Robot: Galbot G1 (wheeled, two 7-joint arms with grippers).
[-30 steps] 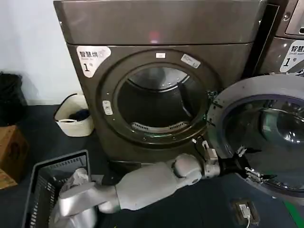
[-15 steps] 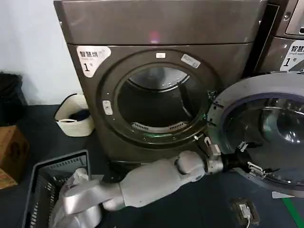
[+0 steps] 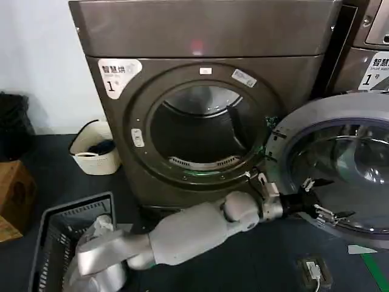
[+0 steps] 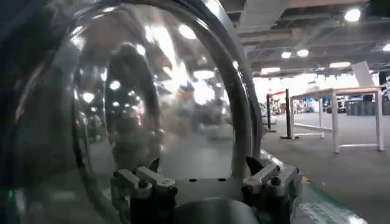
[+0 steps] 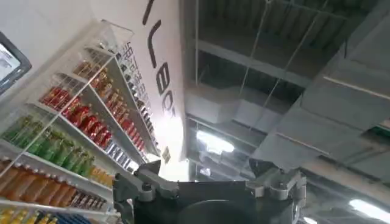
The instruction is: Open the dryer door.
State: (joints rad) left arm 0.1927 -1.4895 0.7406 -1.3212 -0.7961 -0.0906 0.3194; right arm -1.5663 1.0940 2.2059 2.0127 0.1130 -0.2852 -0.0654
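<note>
The dryer door [image 3: 316, 112] stands swung wide to the right of the grey-bronze dryer [image 3: 200, 36], its grey inner face and dark glass porthole [image 3: 349, 173] turned toward me. The drum opening [image 3: 203, 131] is uncovered. My left arm reaches across from the lower left, and my left gripper [image 3: 321, 201] is open against the lower part of the door's inner side. In the left wrist view the left gripper [image 4: 204, 164] has its fingers spread before the bulging glass [image 4: 152, 91] and its rim [image 4: 242, 109]. My right gripper [image 5: 204, 167] is open, pointing up at a ceiling.
A white basket [image 3: 94, 149] sits left of the dryer and a grey laundry basket [image 3: 67, 231] lies at my lower left beside a cardboard box [image 3: 12, 194]. A second machine [image 3: 368, 55] stands behind the open door. A small device [image 3: 314, 269] lies on the floor.
The door has swung slightly farther to the right. My left gripper has risen a little along its inner face.
</note>
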